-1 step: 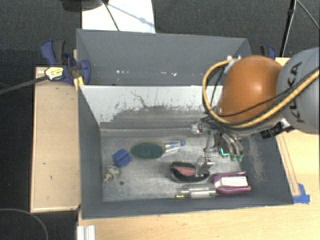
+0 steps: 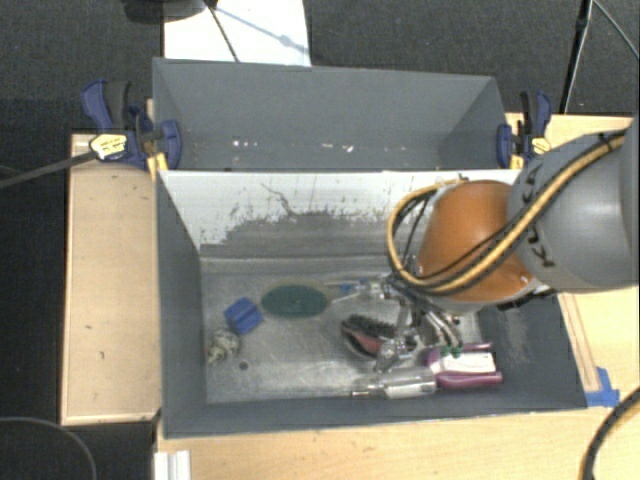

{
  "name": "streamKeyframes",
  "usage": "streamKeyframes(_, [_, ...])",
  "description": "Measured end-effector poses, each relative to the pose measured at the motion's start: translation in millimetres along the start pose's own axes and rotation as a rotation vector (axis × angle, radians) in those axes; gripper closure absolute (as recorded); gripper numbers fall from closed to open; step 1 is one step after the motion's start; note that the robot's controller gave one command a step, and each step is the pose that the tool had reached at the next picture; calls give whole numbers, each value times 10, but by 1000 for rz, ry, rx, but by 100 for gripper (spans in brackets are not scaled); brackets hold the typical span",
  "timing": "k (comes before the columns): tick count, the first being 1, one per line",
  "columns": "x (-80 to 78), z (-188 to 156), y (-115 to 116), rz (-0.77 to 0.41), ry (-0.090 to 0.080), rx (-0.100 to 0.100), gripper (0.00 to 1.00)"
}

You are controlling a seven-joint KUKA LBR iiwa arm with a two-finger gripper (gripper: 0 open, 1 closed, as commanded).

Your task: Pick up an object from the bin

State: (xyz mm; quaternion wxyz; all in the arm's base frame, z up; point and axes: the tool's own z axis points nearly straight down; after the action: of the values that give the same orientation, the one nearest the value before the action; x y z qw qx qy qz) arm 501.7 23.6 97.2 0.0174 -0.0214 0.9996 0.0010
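Note:
My gripper is low in the bin's right half, near the front wall. Right beside it on the left lies a dark object with a red part, touching or nearly touching the gripper. A purple and white item lies just to the right of the gripper, against the front wall. A clear, pale thing rests below the gripper at the front edge of the floor.
A flat dark green disc lies mid-floor, with a small blue block to its left and a small metallic piece near the front left corner. The arm's orange cover and cables hang over the right side.

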Motion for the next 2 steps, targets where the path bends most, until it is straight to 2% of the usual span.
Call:
streamKeyframes(1, [-1, -58, 47, -6, 15, 0, 0])
streamKeyframes(2, [32, -68, -10, 66, 12, 1, 0])
